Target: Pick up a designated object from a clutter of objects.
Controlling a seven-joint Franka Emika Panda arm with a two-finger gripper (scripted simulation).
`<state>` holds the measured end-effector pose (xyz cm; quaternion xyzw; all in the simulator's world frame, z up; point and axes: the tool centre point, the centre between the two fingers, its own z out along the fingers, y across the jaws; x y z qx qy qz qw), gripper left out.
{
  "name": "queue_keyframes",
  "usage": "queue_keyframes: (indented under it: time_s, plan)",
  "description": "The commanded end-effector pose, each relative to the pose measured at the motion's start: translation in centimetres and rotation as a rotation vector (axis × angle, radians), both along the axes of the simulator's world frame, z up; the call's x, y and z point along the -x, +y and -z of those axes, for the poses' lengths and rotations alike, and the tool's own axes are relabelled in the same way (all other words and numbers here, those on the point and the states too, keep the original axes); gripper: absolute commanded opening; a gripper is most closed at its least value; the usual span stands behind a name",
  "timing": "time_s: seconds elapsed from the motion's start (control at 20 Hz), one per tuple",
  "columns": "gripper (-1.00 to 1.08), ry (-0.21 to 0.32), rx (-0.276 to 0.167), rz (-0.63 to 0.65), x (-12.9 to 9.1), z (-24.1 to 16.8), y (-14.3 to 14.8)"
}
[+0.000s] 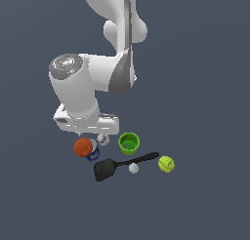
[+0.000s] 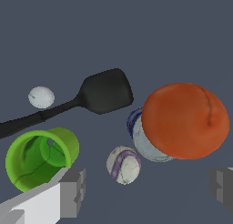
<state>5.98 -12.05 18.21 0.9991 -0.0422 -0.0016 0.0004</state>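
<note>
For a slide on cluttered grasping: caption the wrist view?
Open gripper above orange fruit hiding most of the blue can, beside baseball, green cup, spatula.

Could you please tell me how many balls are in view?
3: baseball beside the blue can, golf ball by the spatula, tennis ball farthest right.

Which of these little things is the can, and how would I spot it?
Find the orange fruit under the robot's white hand. The can is tucked against it, mostly hidden, with the baseball nearby. Only it shows a blue rim around a silvery-grey face.
</note>
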Motion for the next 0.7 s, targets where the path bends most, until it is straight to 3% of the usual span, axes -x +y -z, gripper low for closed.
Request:
queue_keyframes:
  time_s: [0.0,0.65]
  plan:
    - [1.0,-0.002,-0.001,0.008,-0.4,1.8,-1.2]
    - [1.0,-0.002,-0.001,0.027,-0.7,5.7,-3.7]
